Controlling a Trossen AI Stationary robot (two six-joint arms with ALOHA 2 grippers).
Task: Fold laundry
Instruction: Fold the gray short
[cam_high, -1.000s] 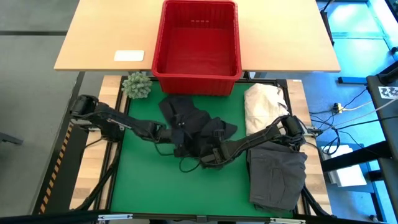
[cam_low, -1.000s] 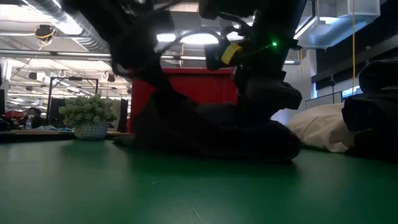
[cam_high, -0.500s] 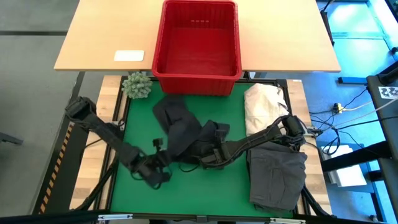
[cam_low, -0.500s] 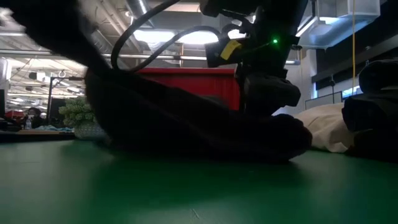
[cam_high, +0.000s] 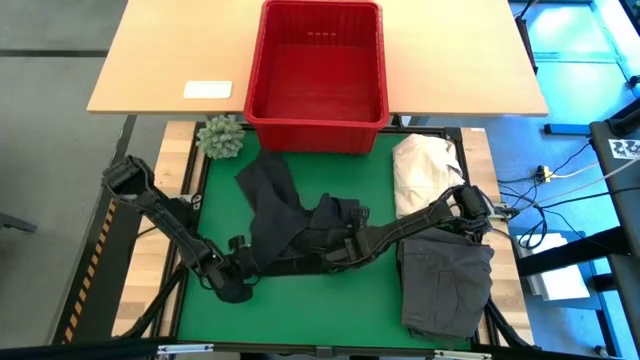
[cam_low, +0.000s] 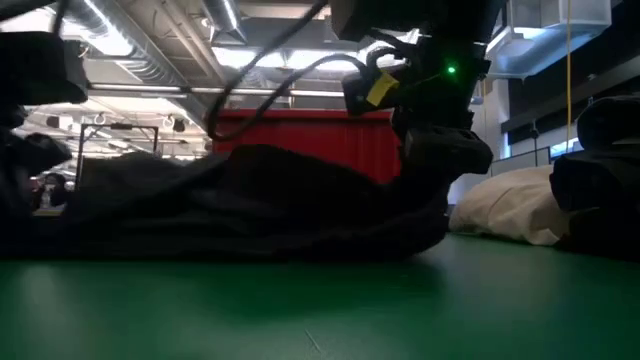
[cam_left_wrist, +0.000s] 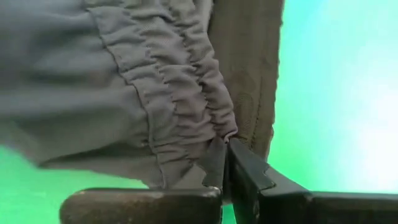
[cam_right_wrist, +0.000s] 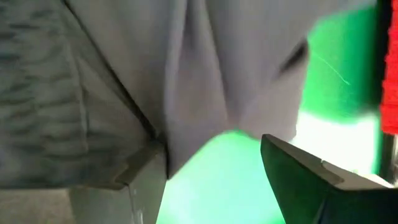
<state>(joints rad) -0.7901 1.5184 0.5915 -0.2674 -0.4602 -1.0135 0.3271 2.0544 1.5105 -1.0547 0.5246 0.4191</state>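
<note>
Dark garment (cam_high: 290, 225) lies spread mid green desk (cam_high: 300, 310), near side of red basket (cam_high: 318, 70). Left pincer (cam_high: 243, 268) clamped on its gathered near-left edge. Right pincer (cam_high: 340, 252) fingers apart at its right edge. Folded grey garment (cam_high: 445, 280) near right.

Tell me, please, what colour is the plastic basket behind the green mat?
The basket is red, clearest in the high view.

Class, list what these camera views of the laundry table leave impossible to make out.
- High view: the right tool lies against the black garment, so whether it holds cloth is unclear.
- Low view: that garment hides the basket's base.
- Left wrist view: the left tool pinches a gathered hem; the garment's other parts are cut off.
</note>
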